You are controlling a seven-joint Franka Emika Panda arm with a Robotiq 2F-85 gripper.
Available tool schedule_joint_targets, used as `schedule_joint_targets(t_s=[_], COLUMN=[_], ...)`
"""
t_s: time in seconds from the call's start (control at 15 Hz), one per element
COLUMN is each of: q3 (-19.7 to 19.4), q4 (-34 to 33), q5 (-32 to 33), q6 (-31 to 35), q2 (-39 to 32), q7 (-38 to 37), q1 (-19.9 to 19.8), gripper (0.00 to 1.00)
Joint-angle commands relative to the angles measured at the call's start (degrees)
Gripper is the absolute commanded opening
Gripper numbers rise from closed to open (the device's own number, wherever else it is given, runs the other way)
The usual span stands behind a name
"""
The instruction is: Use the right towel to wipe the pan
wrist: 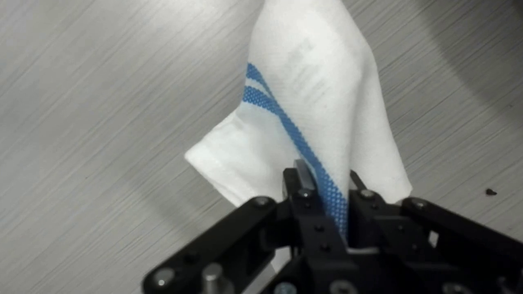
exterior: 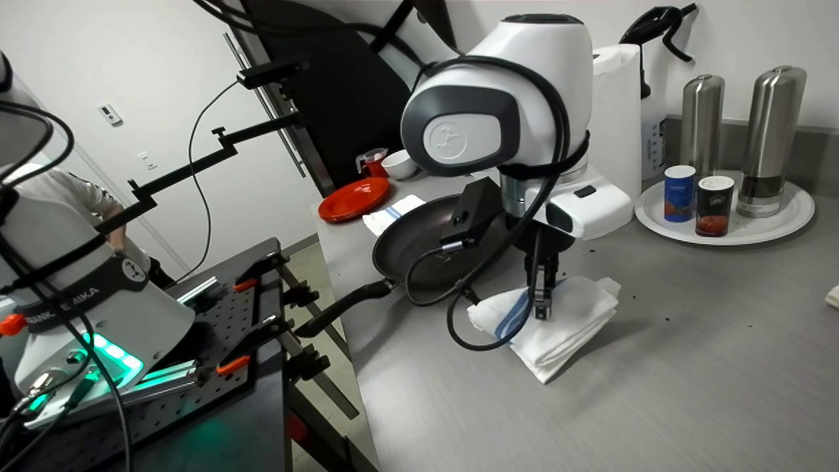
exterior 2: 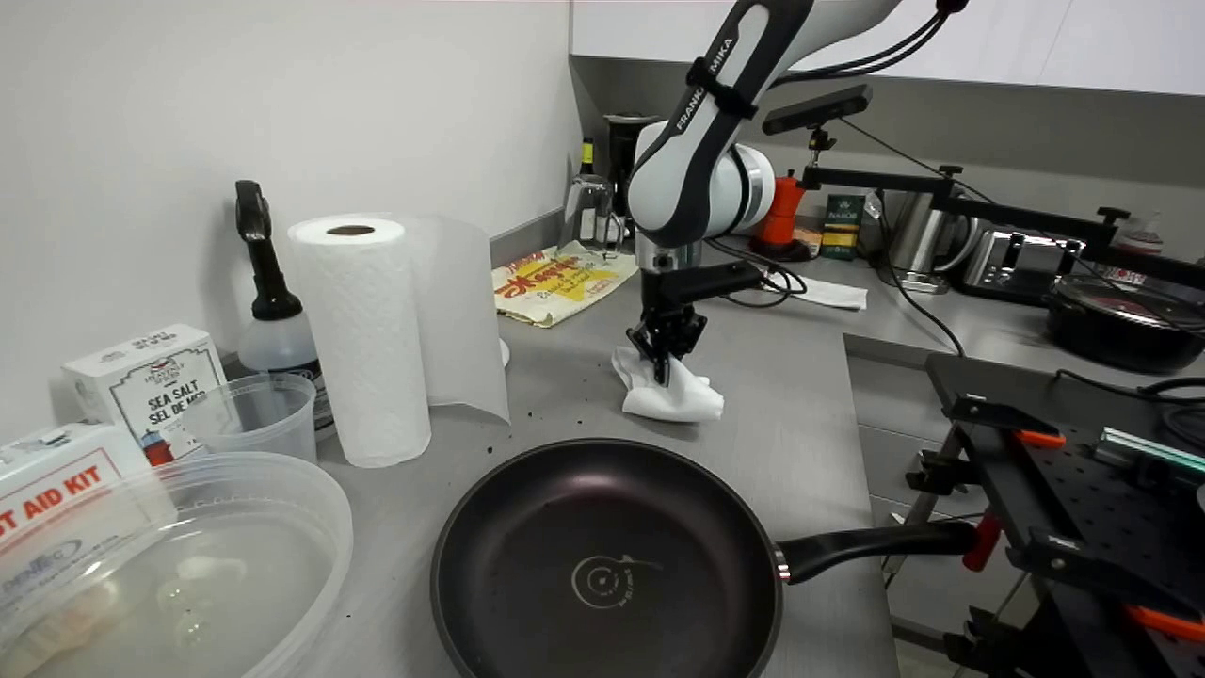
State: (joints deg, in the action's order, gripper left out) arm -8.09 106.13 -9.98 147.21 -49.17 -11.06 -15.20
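The right towel, a folded white cloth with blue stripes point(exterior: 580, 308), is in my gripper point(exterior: 541, 305) beside the pan. It shows in an exterior view point(exterior 2: 685, 400) and in the wrist view point(wrist: 306, 69). My gripper is shut on the towel, with a fold pinched between both fingers point(wrist: 327, 181). The towel is at or just above the counter; I cannot tell if it touches. The pan point(exterior 2: 612, 527), dark grey and round, lies flat and appears empty, its black handle point(exterior 2: 875, 546) past the counter edge. In an exterior view the arm partly hides the pan point(exterior: 416, 239).
A paper-towel roll point(exterior 2: 362, 348) stands near the pan and wall. A white tray point(exterior: 741, 233) holds canisters and metal grinders. A red plate point(exterior: 354, 200) and another striped cloth point(exterior: 393, 213) lie beyond the pan. A clear tub point(exterior 2: 311, 574) stands beside the pan. Dark crumbs dot the counter.
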Motion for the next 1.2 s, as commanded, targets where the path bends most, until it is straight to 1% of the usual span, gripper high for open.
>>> schedule_joint_targets(t_s=[0.0,0.07,0.13,0.2,0.33,0.4,0.6,0.67,0.73,0.93,1.13], q3=[0.29,0.28,0.29,0.27,0.42,0.03,0.54,1.16,1.35,0.02,-1.92], q4=[-2.83,-2.94,-2.91,-2.84,-2.76,-2.52,1.32,2.47,3.51,7.74,13.42], q5=[-1.32,-1.16,-0.99,-0.84,-0.73,0.19,2.09,2.64,3.23,6.57,12.57], q6=[-0.52,-0.73,-0.86,-1.05,-1.93,-4.91,-8.12,-10.25,-12.09,-16.12,-18.59], q2=[-2.15,-2.23,-2.09,-1.84,-1.32,-0.35,5.07,7.28,9.39,17.12,25.41], q7=[-0.04,0.14,0.43,0.62,1.05,1.45,7.07,10.36,12.87,16.56,15.15], q1=[-0.13,-0.10,-0.07,-0.03,-0.15,0.21,0.00,-0.55,-0.67,0.94,3.47], gripper=[0.04,0.40,0.42,0.47,0.62,0.68,0.91,0.97,1.00,1.00,1.00])
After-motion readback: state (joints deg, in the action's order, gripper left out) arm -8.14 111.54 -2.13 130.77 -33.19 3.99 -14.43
